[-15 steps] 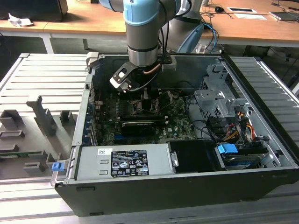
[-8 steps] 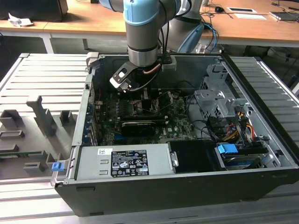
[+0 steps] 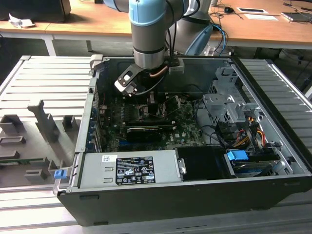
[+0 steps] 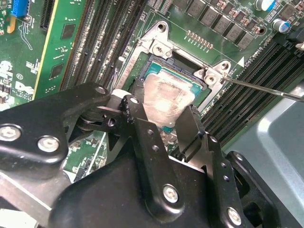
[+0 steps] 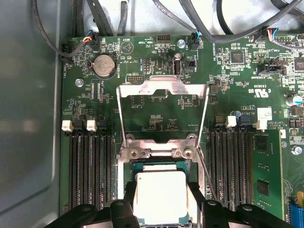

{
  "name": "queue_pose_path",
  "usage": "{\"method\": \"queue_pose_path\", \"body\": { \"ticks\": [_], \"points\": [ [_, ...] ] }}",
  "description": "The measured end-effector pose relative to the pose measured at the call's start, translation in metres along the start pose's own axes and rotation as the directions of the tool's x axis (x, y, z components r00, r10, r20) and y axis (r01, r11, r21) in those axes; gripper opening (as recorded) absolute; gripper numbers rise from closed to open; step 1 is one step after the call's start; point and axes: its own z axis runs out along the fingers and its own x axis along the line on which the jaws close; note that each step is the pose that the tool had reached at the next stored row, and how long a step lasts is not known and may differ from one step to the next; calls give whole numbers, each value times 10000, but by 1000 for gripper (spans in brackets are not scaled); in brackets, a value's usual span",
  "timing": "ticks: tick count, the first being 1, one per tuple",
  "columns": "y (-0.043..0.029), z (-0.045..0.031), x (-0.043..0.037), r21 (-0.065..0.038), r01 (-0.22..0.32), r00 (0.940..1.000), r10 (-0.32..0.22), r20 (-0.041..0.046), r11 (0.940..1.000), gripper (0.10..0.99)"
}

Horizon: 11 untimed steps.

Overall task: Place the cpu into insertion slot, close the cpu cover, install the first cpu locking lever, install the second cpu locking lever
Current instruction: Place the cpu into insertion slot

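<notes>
Exterior view: arm comes straight down into the open computer case on the slatted worktop. The pincer is low over the green circuit board, toward the case's back wall.

Second wrist view: cpu lies directly between the two black fingers, which look clamped on its opposite sides. It is level, in or just above the insertion slot; cannot tell which. A thin locking lever juts out from the slot's corner, apparently unlatched.

First wrist view: this one adds the cpu cover, open on its hinge just beyond the slot, with bare board seen through its window. Upright or laid back, I cannot tell. Memory slots flank both sides.
</notes>
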Motion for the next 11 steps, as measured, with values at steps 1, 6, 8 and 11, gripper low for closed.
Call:
{"method": "queue_pose_path", "body": {
  "ticks": [1, 6, 8, 11],
  "points": [
    [0, 3, 0, -2, -1, 10000, 1, -2, 10000, 510],
    [-6, 9, 1, -5, -2, 10000, 2, -10, 10000, 522],
    [-3, -31, 1, -2, -1, 10000, 1, -3, 10000, 584],
    [39, -78, 2, 176, -3, 10000, 3, -1, 9998, 259]
  ]
}}
